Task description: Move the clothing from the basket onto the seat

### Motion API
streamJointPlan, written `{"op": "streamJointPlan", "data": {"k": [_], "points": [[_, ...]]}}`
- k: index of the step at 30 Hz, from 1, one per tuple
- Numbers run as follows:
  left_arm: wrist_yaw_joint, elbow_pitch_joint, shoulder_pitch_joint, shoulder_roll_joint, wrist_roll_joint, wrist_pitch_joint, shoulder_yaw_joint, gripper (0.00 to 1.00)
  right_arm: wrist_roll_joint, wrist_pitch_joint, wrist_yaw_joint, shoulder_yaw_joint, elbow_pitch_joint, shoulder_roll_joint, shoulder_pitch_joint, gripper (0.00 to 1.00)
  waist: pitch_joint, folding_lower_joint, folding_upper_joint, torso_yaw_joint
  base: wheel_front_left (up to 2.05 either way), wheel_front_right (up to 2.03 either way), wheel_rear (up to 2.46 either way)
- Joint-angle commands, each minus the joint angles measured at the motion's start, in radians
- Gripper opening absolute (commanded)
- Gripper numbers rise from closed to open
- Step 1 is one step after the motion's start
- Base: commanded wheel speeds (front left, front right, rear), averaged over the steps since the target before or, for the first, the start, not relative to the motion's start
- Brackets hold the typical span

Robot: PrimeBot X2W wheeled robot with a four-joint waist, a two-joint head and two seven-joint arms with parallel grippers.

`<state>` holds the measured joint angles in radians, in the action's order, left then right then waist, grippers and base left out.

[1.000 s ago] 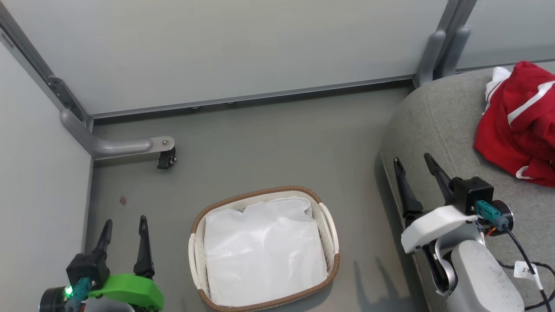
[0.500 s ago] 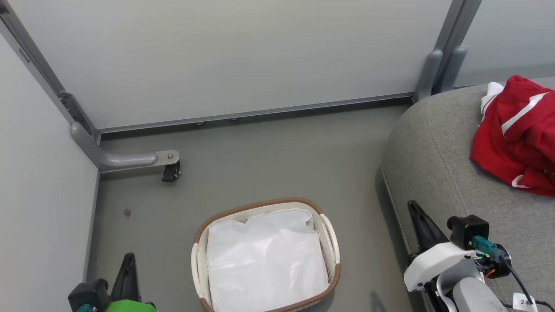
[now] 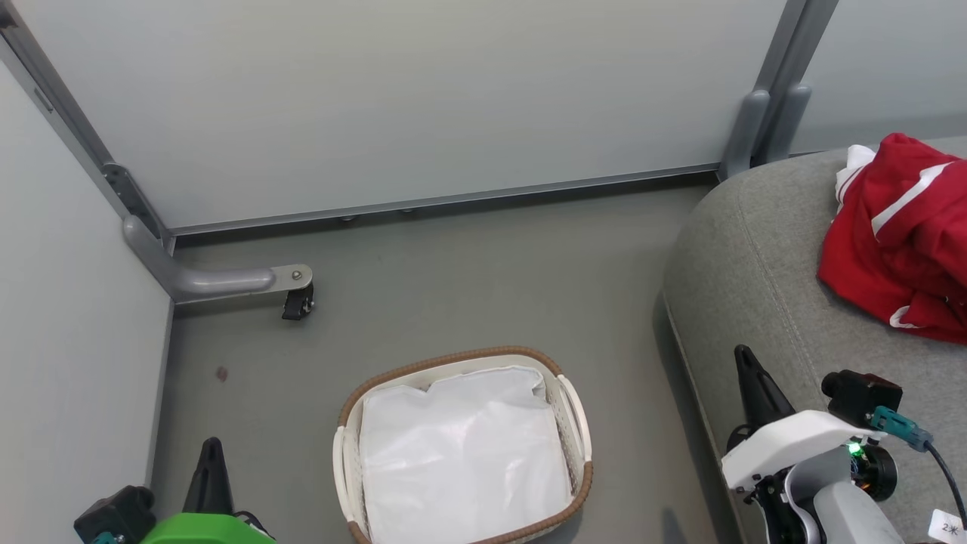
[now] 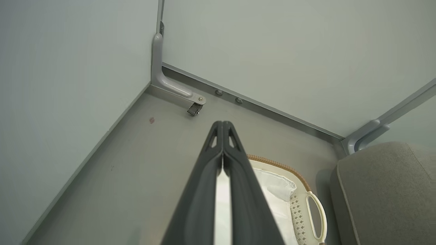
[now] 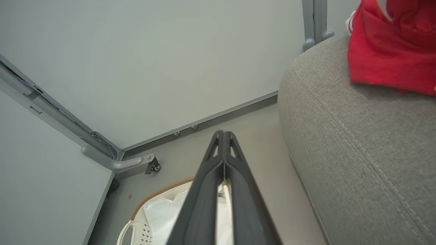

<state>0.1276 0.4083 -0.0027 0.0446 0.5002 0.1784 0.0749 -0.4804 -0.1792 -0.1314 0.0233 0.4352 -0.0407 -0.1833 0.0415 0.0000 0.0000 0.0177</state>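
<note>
View from the robot's head, looking down into a corner where pale partition panels (image 3: 415, 98) meet a grey floor (image 3: 468, 279). The basket (image 3: 453, 356) stands on the floor near the bottom centre. It is small, roughly rectangular and white, with a brown woven rim and side handles. A plain white liner (image 3: 461, 453) lies across its inside.

The seat (image 3: 755, 287) is on the right, a large grey fabric sofa with a rounded edge and a stitched seam. The clothing (image 3: 899, 234), bright red with white stripes and white trim, lies in a rumpled heap on top of the seat at the far right edge of the picture, well apart from the basket.

The left gripper (image 4: 222, 124), on a green housing, hangs at the lower left above the floor, to the left of the basket. In the left wrist view its two long dark fingers are pressed together at the tips, with nothing between them.

The right gripper (image 5: 223, 133), on a white housing, is at the lower right beside the front edge of the seat. In the right wrist view its fingers also meet at the tips and hold nothing, and the red clothing sits on the seat at the upper right.

A grey metal bracket (image 3: 219, 279) with a small black caster juts from the left corner, and a small reddish spot (image 3: 221, 372) marks the floor below it
</note>
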Motion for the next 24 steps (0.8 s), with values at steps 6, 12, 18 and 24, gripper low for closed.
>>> {"op": "streamJointPlan", "data": {"k": [6, 12, 18, 24], "points": [[0.001, -0.033, -0.035, 0.005, 0.121, -0.029, 0.008, 0.00, -0.126, 0.030, 0.000, -0.017, -0.037, -0.005, 0.001, 0.00, -0.002, 0.0000, 0.0000, -0.001, 0.00, 0.00, 0.00], [0.001, -0.046, -0.043, 0.005, 0.209, -0.052, 0.010, 0.00, -0.216, 0.053, 0.000, -0.028, -0.051, -0.005, 0.008, 0.00, -0.004, 0.0000, 0.0000, -0.002, 0.00, 0.00, 0.00], [0.002, -0.057, -0.049, 0.006, 0.293, -0.074, 0.013, 0.00, -0.299, 0.075, 0.000, -0.038, -0.065, -0.006, 0.014, 0.00, -0.007, 0.0000, 0.0000, -0.003, 0.00, 0.00, 0.00], [0.002, -0.068, -0.055, 0.006, 0.370, -0.095, 0.015, 0.00, -0.378, 0.096, 0.000, -0.048, -0.077, -0.007, 0.019, 0.00, -0.009, 0.0000, 0.0000, -0.004, 0.00, 0.00, 0.00]]}}
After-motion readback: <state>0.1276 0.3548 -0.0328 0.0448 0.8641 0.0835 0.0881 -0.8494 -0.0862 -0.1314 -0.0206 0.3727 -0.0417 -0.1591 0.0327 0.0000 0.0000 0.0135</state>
